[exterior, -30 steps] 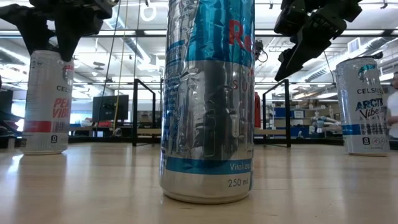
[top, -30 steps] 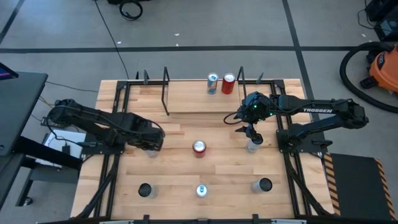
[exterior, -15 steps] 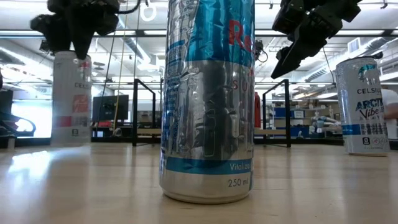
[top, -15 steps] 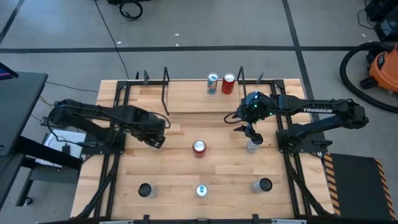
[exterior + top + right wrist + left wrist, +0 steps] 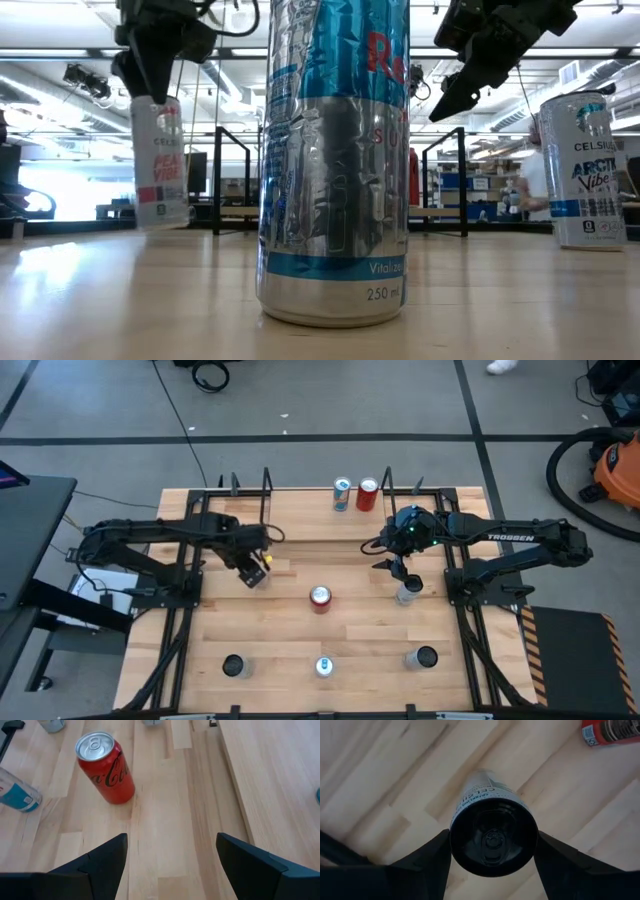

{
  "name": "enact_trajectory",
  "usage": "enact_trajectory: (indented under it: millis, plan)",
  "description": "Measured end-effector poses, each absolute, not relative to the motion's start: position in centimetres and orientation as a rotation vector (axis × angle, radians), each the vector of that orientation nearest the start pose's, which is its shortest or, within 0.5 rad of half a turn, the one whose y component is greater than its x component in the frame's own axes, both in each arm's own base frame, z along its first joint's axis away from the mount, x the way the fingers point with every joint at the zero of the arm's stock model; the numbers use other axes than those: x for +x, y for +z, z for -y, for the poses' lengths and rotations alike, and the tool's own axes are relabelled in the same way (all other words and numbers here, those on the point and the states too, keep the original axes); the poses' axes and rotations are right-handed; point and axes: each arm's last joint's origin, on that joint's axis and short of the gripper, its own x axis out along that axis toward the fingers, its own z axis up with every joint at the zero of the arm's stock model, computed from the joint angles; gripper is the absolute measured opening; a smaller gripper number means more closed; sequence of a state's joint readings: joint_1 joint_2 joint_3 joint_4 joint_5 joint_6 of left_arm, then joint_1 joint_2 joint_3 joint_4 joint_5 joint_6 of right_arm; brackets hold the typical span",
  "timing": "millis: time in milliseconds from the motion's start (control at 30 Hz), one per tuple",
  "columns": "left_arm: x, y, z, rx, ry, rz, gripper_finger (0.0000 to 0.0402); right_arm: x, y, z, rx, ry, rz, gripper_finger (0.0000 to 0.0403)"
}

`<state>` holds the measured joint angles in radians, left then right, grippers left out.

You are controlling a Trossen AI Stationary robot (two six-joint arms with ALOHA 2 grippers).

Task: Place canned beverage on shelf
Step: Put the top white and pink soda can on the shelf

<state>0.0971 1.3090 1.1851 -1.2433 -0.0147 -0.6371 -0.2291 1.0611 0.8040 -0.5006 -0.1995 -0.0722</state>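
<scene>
From above, the left gripper [image 5: 252, 568] hangs over the butcher-block tabletop [image 5: 300, 650], just short of the front edge of the shelf, a low pale-wood board between black wire frames [image 5: 300, 515]. Its jaws are clamped on a slim white can with red lettering [image 5: 256, 576]. A blue-and-silver can [image 5: 342, 494] and a red can [image 5: 368, 494] already stand on the shelf's far part. The right gripper [image 5: 397, 565] waits near the shelf's right corner, above a pale can [image 5: 406, 594]; a red cola can [image 5: 320, 597] stands mid-table.

At table height, the white can [image 5: 160, 160] hangs clear of the wood, gripped only at its top by the left gripper [image 5: 155, 70] and leaning slightly. A tall silver-and-blue can [image 5: 335, 160] fills the foreground. The right gripper [image 5: 470, 80] is raised, its fingers parted and holding nothing.

Through the left wrist camera, the two dark fingers [image 5: 425, 862] press either side of the can's black lid [image 5: 493, 836], with bare tabletop below.

The right wrist camera shows wide-spread fingers [image 5: 105, 857], the cola can [image 5: 106, 767] ahead and the shelf board's edge [image 5: 240, 795].

The likely risks: a top-only grip lets the can swing, so its base could catch the board's raised lip or a wire frame; a tilted release could tip it, or it could knock the two cans already placed.
</scene>
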Motion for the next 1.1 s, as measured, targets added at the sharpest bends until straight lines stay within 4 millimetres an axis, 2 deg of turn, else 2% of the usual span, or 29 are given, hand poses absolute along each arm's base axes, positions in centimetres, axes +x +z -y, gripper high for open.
enact_trajectory:
  millis: [167,267,533,833,1100]
  plan:
    - [22.3,29.4,-3.5,-0.585,0.460,-1.260,0.0246,20.9,26.4,4.3,0.097,-0.004,-0.739,0.0313]
    - [22.6,30.2,-4.3,-0.551,0.419,-1.219,0.0247,20.9,26.4,4.3,0.117,-0.012,-0.736,0.0313]
    - [22.8,34.3,-6.5,-0.423,0.361,-1.085,0.0247,20.9,26.4,4.4,0.113,-0.032,-0.736,0.0313]
    - [22.4,38.7,-9.4,-0.275,0.385,-0.948,0.0247,20.9,26.4,4.5,0.125,-0.091,-0.741,0.0313]
    - [24.5,41.3,-13.3,-0.130,0.389,-0.915,0.0247,20.9,26.4,4.5,0.142,-0.098,-0.740,0.0313]
